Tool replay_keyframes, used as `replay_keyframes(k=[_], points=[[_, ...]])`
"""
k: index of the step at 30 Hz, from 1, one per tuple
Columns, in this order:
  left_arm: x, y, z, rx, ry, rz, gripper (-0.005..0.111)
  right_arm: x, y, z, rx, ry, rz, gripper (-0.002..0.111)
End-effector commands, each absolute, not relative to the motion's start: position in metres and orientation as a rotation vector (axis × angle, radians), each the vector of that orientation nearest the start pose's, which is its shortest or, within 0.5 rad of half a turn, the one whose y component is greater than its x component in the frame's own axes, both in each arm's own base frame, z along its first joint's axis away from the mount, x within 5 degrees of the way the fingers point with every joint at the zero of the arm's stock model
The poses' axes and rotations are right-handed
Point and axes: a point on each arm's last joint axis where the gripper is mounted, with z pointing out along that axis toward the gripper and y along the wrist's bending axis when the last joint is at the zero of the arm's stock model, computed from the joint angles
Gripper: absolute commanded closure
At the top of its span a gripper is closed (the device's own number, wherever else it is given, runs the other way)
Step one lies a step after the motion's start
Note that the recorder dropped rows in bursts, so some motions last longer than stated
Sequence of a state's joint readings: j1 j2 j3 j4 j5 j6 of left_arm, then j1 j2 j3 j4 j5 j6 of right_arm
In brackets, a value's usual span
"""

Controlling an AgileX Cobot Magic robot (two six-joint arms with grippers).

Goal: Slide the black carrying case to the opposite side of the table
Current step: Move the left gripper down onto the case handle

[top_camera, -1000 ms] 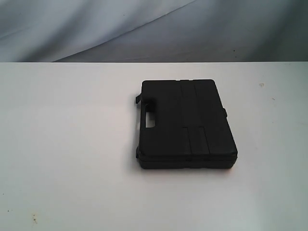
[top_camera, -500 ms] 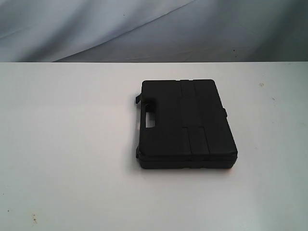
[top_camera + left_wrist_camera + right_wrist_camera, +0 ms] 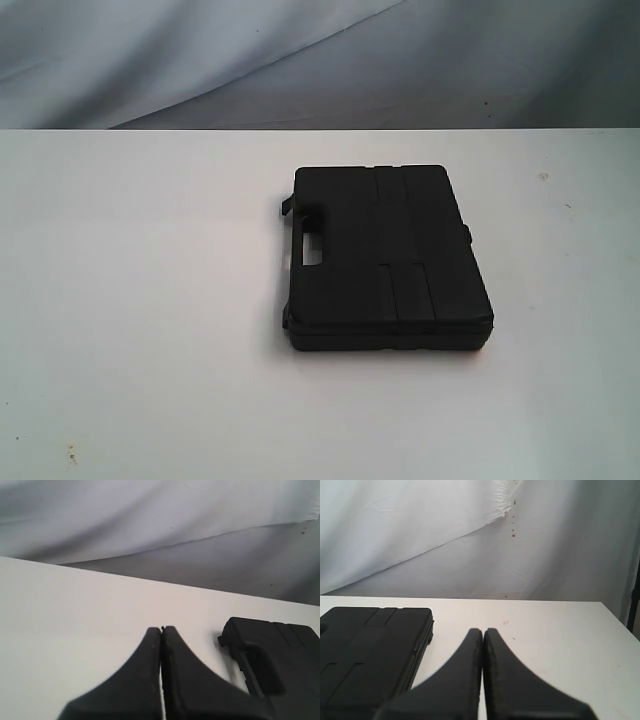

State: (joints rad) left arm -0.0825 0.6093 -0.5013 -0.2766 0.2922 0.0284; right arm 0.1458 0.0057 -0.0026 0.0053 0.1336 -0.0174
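Note:
The black carrying case (image 3: 385, 255) lies flat on the white table (image 3: 140, 300), a little right of the middle in the exterior view, its handle side facing left. Neither arm shows in that view. In the left wrist view my left gripper (image 3: 161, 629) is shut with nothing in it, and the case's handle corner (image 3: 270, 655) lies off to one side, apart from the fingers. My right gripper (image 3: 483, 630) is shut too, empty, with the case (image 3: 370, 650) lying beside it without touching.
A grey-white cloth backdrop (image 3: 320, 60) hangs behind the table's far edge. Small specks mark the tabletop near the front left (image 3: 70, 455) and at the right (image 3: 543, 177). The table's right edge (image 3: 620, 625) shows in the right wrist view.

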Motion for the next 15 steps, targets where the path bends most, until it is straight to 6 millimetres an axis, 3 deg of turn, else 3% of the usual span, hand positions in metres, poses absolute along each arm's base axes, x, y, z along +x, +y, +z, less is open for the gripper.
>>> replay_keyframes(k=[1,5,15], points=[[0.146,-0.027,0.313,-0.022,1.935,-0.306,0.107,0.056,0.008,0.202,-0.118,1.603,0.102,0.108],[0.165,-0.045,0.318,0.083,1.988,-0.340,0.107,0.056,0.008,0.202,-0.118,1.603,0.102,0.108],[0.213,-0.089,0.321,0.146,2.095,-0.420,0.107,0.056,0.008,0.202,-0.118,1.603,0.102,0.108]])
